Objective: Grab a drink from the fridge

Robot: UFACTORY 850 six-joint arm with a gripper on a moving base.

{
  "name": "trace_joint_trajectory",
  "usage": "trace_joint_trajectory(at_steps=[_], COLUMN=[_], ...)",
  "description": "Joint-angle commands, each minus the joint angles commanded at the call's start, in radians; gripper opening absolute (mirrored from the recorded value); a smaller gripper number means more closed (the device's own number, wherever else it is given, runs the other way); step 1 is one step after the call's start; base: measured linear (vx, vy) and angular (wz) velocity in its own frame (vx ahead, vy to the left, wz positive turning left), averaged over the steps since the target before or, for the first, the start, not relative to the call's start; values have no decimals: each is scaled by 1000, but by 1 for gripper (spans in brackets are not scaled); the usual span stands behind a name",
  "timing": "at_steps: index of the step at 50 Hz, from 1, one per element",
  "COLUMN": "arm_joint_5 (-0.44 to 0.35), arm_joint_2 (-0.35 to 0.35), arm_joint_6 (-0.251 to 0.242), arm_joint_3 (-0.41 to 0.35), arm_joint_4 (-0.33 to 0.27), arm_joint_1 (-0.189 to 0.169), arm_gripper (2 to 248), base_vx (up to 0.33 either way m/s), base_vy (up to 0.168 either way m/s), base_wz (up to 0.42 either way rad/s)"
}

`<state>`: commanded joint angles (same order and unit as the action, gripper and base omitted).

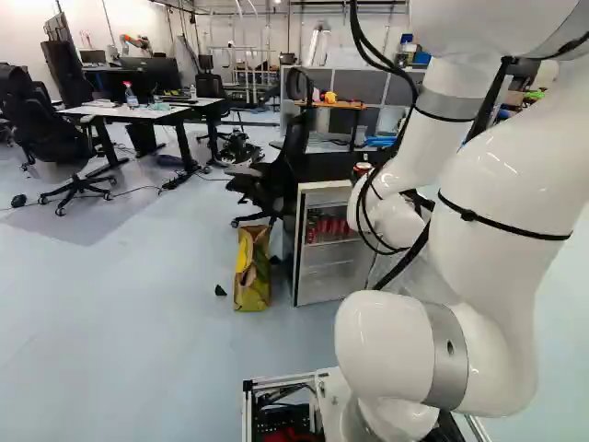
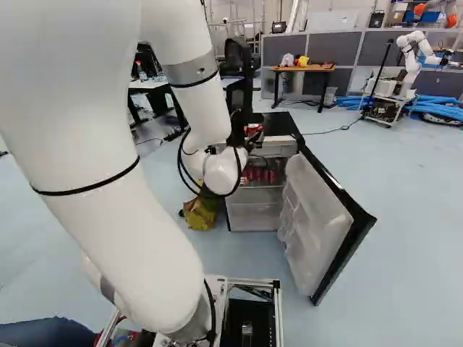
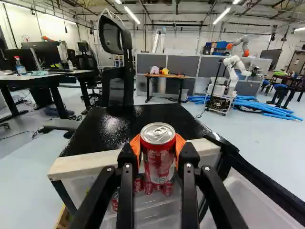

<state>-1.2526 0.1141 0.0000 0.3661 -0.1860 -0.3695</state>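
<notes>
One red soda can (image 3: 159, 157), upright in the grip of the black gripper (image 2: 255, 135)! The wrist view gives the best look: both orange pads (image 3: 135, 146) press its sides, and its lid and tab show, while the base views offer just a small red patch. It's outside the fridge (image 1: 333, 281), with the black top (image 3: 128, 125) beyond it.

Over to the right base view: there's the fridge door (image 2: 318, 228), swung open right of centre, its pale inside showing. The left base view hides that behind the arm but gives us the whole yellow-green bag (image 1: 251, 272) near the middle. And another robot (image 2: 410, 61), upper right of the right base view, is missing from the left one!

Counting up: one held can, one fridge, one open door, one bag, and at least four red cans (image 3: 167, 189) inside the fridge.
</notes>
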Motion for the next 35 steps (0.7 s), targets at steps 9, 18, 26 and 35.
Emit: trace_joint_trajectory(at_steps=[9,18,26,35], arm_joint_5=[0,0,0,0], arm_joint_2=[-9,-9,8,28], arm_joint_6=[0,0,0,0], arm_joint_3=[15,34,52,75], arm_joint_4=[0,0,0,0], arm_joint_1=[5,14,22,31], arm_gripper=[92,92,92,92], base_vx=[0,0,0,0], base_vy=[0,0,0,0], base_wz=[0,0,0,0])
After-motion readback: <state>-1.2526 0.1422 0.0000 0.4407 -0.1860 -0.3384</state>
